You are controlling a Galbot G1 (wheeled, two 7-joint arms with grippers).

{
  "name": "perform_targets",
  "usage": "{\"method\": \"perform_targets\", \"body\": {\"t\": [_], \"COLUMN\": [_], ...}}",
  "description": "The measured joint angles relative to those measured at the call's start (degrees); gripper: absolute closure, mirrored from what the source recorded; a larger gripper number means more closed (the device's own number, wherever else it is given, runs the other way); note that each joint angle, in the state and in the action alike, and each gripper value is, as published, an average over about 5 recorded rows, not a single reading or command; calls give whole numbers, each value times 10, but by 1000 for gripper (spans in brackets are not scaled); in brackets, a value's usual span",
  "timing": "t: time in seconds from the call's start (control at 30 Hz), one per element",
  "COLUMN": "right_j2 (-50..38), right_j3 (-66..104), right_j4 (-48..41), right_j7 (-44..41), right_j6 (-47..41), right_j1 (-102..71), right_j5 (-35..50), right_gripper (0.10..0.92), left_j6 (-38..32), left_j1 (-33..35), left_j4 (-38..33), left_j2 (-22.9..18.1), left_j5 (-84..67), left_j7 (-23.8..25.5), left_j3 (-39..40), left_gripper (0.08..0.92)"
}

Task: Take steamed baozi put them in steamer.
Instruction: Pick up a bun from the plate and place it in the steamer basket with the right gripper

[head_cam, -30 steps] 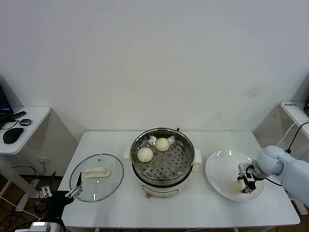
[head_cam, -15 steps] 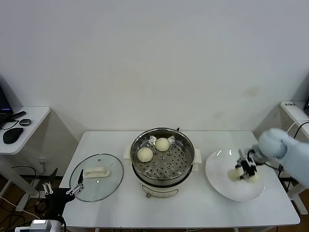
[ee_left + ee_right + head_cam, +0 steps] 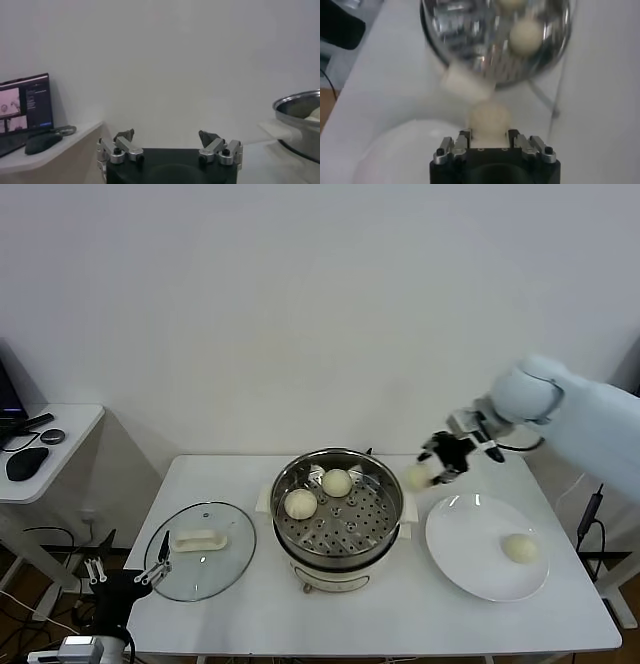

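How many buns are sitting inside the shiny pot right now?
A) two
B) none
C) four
A: two baozi lie on the perforated tray of the steamer; a third is carried in the right gripper, and a fourth lies on the white plate.

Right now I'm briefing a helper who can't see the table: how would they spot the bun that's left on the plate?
Find the steel steamer mid-table; to its right lies a flat white plate. The baozi sits alone near the plate's right edge. Two others lie in the steamer, and one is held in the air by the right gripper.
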Motion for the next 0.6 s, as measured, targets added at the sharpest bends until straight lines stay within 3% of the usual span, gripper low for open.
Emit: {"method": "perform_targets", "body": {"t": [0.27,0.6], "right_j2": [89,182], "right_j3": [-70,-120], "right_j4": [0,-14], "right_j7": [14,31], "right_j6": [91,202], "right_j1": [38,38], "right_j5": [15,-43], "right_gripper": [558,552], "left_j6": [0,0], "left_j1": [3,9], "left_j4": [-7,-11], "left_j2": [-8,-15], "left_j5": [1,2], "left_j7": [0,0], "left_j3": [-6,-18], "left_gripper": [177,177]}}
